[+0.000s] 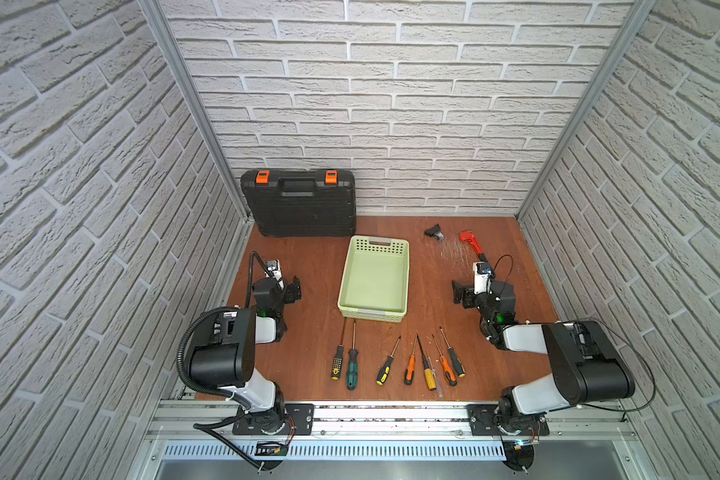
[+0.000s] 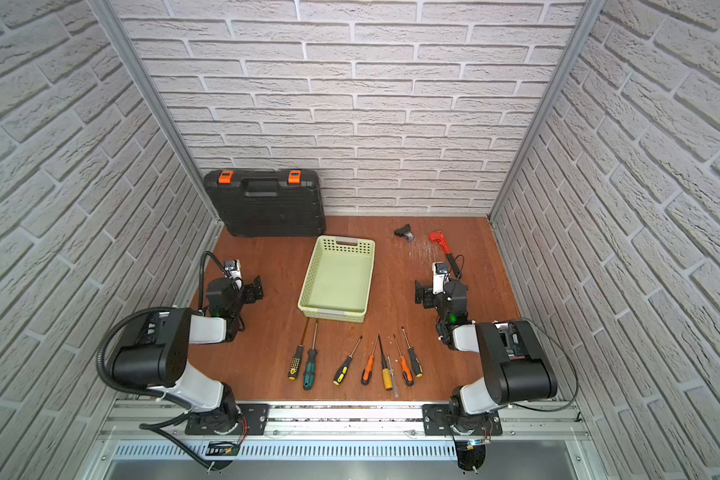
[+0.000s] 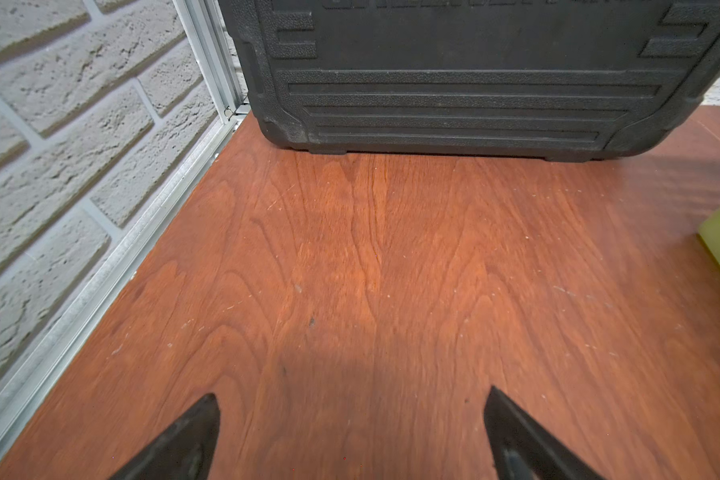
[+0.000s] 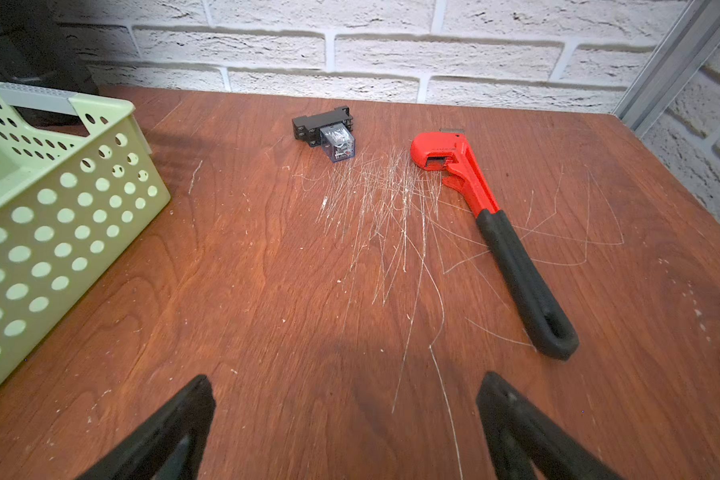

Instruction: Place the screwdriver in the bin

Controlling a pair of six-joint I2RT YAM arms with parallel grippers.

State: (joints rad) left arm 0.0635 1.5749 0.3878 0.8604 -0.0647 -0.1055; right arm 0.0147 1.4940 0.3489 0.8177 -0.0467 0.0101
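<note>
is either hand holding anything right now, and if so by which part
Nothing is held. The left hand and the right hand are both open and empty; the screwdrivers lie untouched near the bin.

pale green perforated bin (image 1: 377,248), black toolcase (image 1: 300,212), orange latches (image 1: 262,177), red black-handled wrench (image 4: 468,174), reddish-brown woodgrain table (image 1: 308,266)

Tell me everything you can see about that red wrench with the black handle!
The pipe wrench has a glossy red head and neck, seemingly painted metal, with a grey tip at the far end. Its handle wears a black rubbery grip with a looped end. It lies flat on the scratched wooden table, near the back right corner, head toward the brick wall. Only the table touches it.
</note>
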